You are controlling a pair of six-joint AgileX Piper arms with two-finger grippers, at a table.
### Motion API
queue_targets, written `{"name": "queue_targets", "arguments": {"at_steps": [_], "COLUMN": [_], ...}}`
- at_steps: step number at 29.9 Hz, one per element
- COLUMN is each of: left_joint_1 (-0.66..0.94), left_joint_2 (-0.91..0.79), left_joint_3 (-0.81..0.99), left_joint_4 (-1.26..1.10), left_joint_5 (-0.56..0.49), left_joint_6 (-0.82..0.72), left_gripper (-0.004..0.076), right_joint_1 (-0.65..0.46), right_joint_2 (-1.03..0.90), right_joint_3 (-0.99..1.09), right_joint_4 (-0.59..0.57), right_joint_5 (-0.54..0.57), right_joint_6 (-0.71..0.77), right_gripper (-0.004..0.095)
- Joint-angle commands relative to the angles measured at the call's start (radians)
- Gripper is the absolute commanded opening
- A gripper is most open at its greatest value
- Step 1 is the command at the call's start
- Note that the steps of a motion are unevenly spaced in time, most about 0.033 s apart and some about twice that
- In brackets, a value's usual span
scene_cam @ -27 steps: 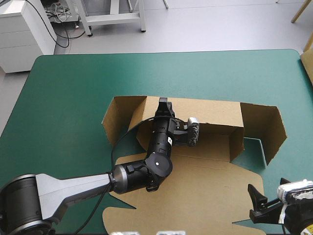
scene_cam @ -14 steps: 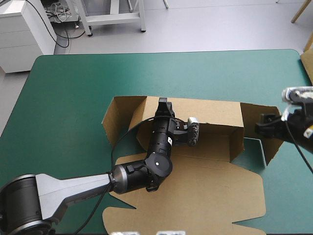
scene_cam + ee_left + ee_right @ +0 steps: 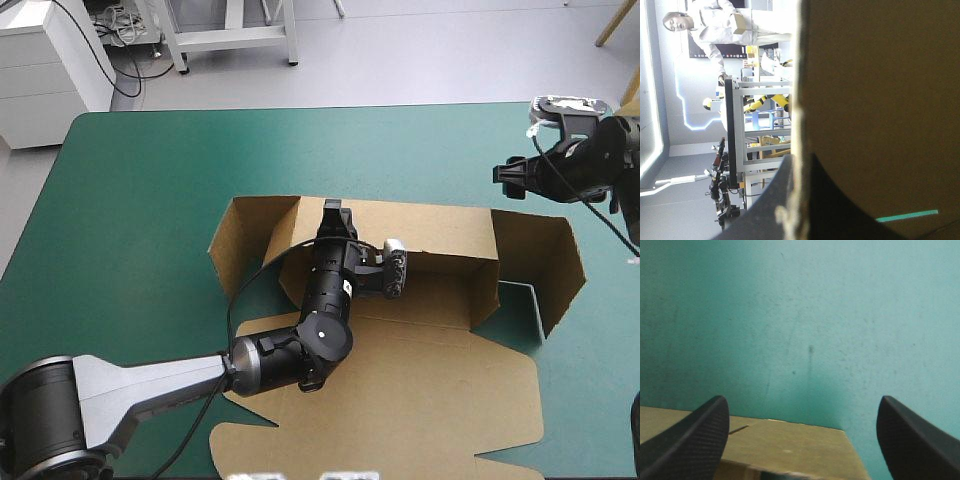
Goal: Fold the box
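Teal-green cover point(image 3: 150, 190): left gripper point(image 3: 333, 212) pinches the raised box point(image 3: 430, 390) wall at twelve o'clock; right gripper point(image 3: 508, 180), spread wide at two o'clock, should next fold the flap point(image 3: 548, 258).

The brown cardboard box point(image 3: 420, 370), a cut sheet of board with notched flaps, lies half-formed on the teal-green table cover point(image 3: 140, 200), slightly right of centre; its wide near panel lies flat toward the near edge; the long far wall stands raised along its crease; 2 end flaps, 1 left and 1 right, angle up and outward; a wedge of cover shows inside the right flap; no wall is tucked.
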Motion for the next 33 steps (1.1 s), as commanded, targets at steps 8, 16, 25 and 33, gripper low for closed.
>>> {"name": "queue_targets", "arguments": {"at_steps": [8,16,25,33], "left_joint_1": [-0.004,-0.004,-0.004,-0.004], "left_joint_2": [-0.043,-0.043,-0.043,-0.043], "left_joint_3": [-0.016,-0.016,-0.016,-0.016], "left_joint_4": [-0.066,-0.066,-0.066,-0.068], "left_joint_5": [0.056,0.054,0.054,0.036], "left_joint_6": [-0.018,-0.018,-0.018,-0.009], "left_gripper": [-0.0008,-0.0008,-0.0008,-0.0008], "right_joint_1": [-0.112,-0.112,-0.112,-0.112], "right_joint_2": [0.005,-0.004,-0.068,-0.208], "right_joint_3": [-0.024,0.085,0.196,0.423], "right_joint_4": [0.121,0.135,0.155,0.293], "right_joint_5": [0.03,0.03,0.024,-0.082], "right_joint_6": [-0.136,-0.153,-0.192,-0.299], "right_gripper": [0.0735,0.0735,0.0735,0.0735]}}
